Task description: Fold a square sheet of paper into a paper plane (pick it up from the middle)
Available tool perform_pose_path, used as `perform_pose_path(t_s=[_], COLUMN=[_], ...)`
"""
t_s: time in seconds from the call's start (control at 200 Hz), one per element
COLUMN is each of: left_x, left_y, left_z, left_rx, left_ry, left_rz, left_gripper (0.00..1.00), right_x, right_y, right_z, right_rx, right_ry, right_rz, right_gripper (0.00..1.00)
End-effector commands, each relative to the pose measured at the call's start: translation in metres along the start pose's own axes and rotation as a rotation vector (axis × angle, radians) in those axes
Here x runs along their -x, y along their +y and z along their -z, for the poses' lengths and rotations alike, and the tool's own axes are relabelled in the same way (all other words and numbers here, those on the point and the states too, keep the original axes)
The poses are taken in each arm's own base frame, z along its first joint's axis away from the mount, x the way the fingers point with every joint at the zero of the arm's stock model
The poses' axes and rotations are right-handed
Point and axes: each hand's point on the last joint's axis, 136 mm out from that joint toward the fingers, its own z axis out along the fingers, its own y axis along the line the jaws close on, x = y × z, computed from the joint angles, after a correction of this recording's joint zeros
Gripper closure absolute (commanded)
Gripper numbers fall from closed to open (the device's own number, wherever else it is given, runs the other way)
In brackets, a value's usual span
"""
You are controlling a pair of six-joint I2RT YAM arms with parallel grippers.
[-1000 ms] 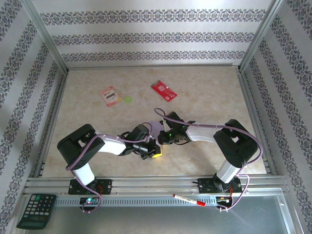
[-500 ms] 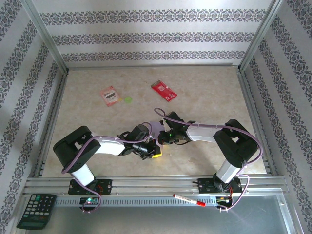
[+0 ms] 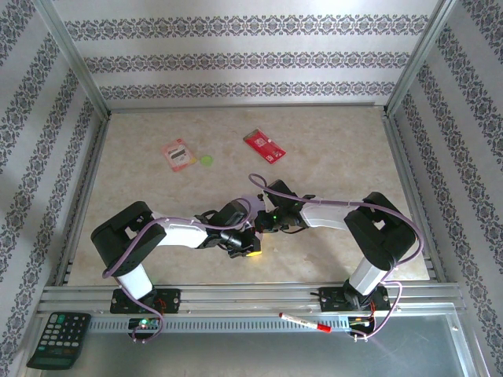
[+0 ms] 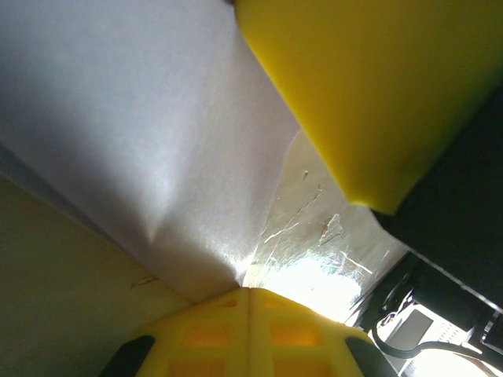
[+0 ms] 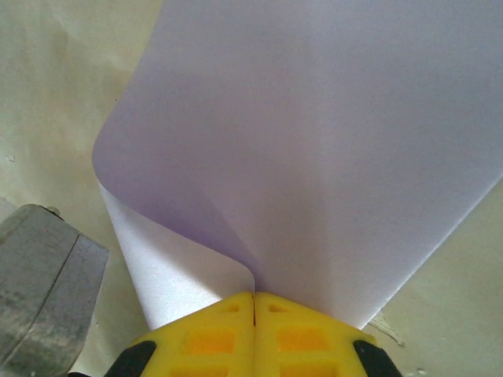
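You are holding the square sheet of paper (image 5: 314,133) at the middle of the overhead frame, left gripper (image 4: 250,292) pinching it, fingers pressed together, bottom centre, right gripper (image 5: 253,297) clamping likewise on the curling lilac fold.

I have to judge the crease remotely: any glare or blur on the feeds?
Left wrist: table beside the sheet blown out white, focus soft. Right wrist: sheet evenly lit, sharp, soft shadow inside its curl. Top external: flat light, no glare.
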Motion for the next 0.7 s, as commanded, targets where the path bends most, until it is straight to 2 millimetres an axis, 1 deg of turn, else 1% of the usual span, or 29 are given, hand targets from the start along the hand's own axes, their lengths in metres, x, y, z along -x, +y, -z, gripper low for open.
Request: perform_pose_path(t_s=[0.0, 0.095, 0.155, 0.215, 0.32, 0.405, 0.57, 0.694], left_x=[-0.008, -0.001, 0.004, 0.009, 0.013, 0.014, 0.016, 0.013], left_y=[0.011, -0.013, -0.022, -0.025, -0.020, -0.011, 0.000, 0.007], left_z=[-0.003, 0.006, 0.014, 0.020, 0.023, 0.018, 0.008, 0.002], left_rx=[0.047, -0.047, -0.090, -0.114, -0.088, -0.042, -0.003, 0.025], left_ry=[0.013, -0.019, -0.046, -0.070, -0.089, -0.076, -0.062, -0.036], left_rz=[-0.015, -0.041, -0.043, -0.040, -0.032, -0.026, -0.010, -0.010], left_gripper=[1.00, 1.00, 1.00, 1.00, 1.00, 1.00, 1.00, 1.00], right_x=[-0.041, -0.041, -0.041, -0.042, -0.041, -0.042, -0.041, -0.042], right_y=[-0.046, -0.045, -0.045, -0.045, -0.046, -0.046, -0.046, -0.046], right_z=[-0.009, -0.008, -0.008, -0.008, -0.009, -0.009, -0.009, -0.008], right_rx=[-0.151, -0.150, -0.150, -0.151, -0.151, -0.149, -0.150, -0.151], right_ry=[0.122, 0.122, 0.122, 0.123, 0.121, 0.121, 0.120, 0.121], right_rz=[-0.053, -0.053, -0.052, -0.051, -0.051, -0.053, -0.052, -0.053], right_gripper=[1.00, 1.00, 1.00, 1.00, 1.00, 1.00, 1.00, 1.00])
